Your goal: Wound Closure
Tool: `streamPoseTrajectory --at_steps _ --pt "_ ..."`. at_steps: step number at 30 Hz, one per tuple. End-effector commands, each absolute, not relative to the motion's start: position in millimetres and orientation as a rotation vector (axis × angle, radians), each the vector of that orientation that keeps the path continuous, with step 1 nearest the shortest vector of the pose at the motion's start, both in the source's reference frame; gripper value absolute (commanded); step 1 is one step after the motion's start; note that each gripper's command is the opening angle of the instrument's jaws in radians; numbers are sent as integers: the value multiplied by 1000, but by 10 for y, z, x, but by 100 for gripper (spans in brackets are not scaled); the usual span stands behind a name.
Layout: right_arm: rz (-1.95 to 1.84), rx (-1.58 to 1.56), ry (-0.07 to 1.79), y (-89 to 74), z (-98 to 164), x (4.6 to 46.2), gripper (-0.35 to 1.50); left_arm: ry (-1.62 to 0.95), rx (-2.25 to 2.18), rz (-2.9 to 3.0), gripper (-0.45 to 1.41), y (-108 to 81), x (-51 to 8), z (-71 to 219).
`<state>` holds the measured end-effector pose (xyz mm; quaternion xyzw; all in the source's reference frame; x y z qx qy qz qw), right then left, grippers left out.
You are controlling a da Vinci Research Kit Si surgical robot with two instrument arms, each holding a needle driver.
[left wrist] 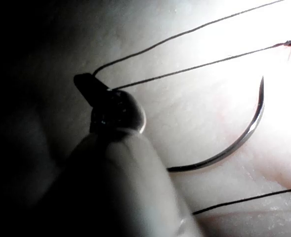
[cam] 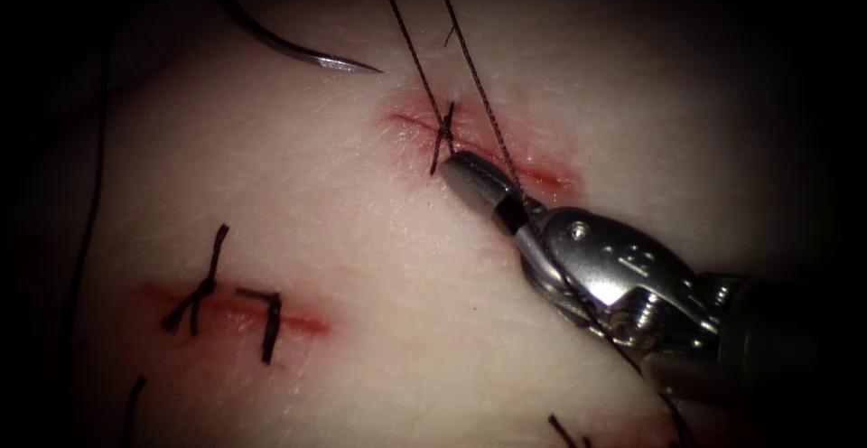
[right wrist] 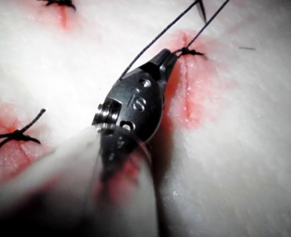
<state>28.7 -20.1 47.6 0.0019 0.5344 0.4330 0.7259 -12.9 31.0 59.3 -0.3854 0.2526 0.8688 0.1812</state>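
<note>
At the upper cut (cam: 479,145), the right tool (cam: 462,170) sits with jaws pressed together beside the knot (cam: 445,127), gripping the short thread tail from it. Left tool (left wrist: 86,84) pinches the thread (left wrist: 185,34). Judging by this, trimming the tails may be due. Free needle (cam: 289,46) lies on the tissue (cam: 361,258) left of the cut, tip pointing right.

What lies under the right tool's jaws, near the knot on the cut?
Under the right tool lies the cut with red fluid; the knot sits just beyond its tip. The stretch of cut beneath the jaws is covered. The needle lies free on the tissue.
</note>
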Motion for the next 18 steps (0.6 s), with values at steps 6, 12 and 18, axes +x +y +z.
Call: streamPoseTrajectory --at_steps 6,12,18 --pt "948 5 1251 -184 471 299 -35 681 -1323 2396 -45 293 -152 588" --pt "950 17 1286 -175 462 296 12 546 -1592 2306 -45 270 -173 564" --pt "963 30 1283 -164 450 296 93 395 -1756 2206 -45 244 -189 533"
